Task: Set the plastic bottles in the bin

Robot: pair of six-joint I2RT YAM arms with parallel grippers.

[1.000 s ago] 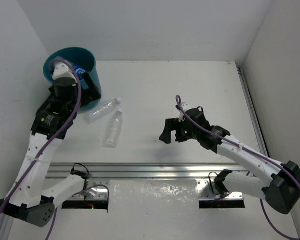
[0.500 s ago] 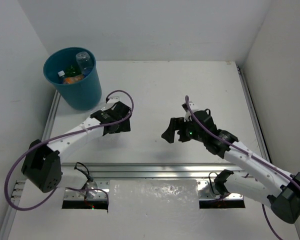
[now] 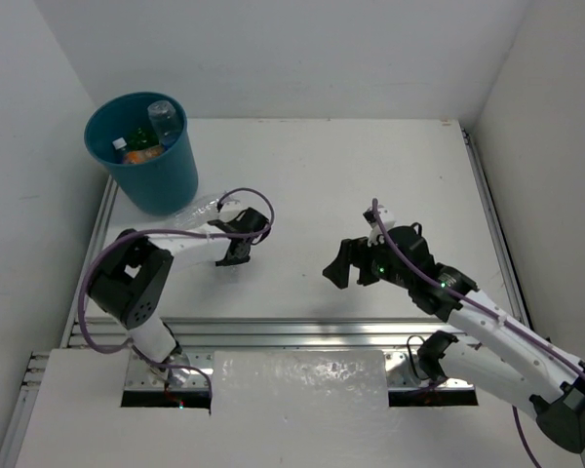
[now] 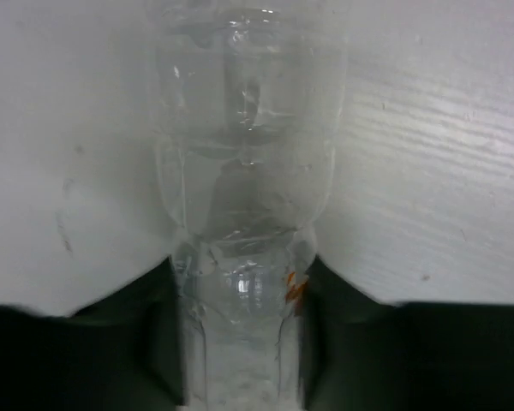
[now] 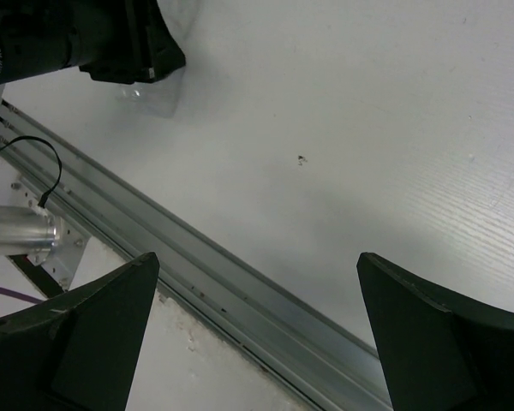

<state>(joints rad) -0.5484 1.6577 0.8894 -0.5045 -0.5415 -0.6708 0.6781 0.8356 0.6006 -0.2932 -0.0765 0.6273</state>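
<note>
White table (image 3: 370,175) between white walls (image 3: 273,58); left hand (image 4: 242,282) pinches a clear bottle (image 4: 244,171), right hand (image 5: 255,265) spread

The bin (image 3: 144,171) stands at the far left corner of the bench (image 3: 370,175), with several bottles (image 3: 163,117) in it. One bottle (image 3: 197,216) lies on the bench just right of the bin's foot. Nearer, another bottle (image 4: 244,197) lies between the fingers of the left tool (image 3: 236,252). The right tool (image 3: 346,265) is well apart to the right.
</note>
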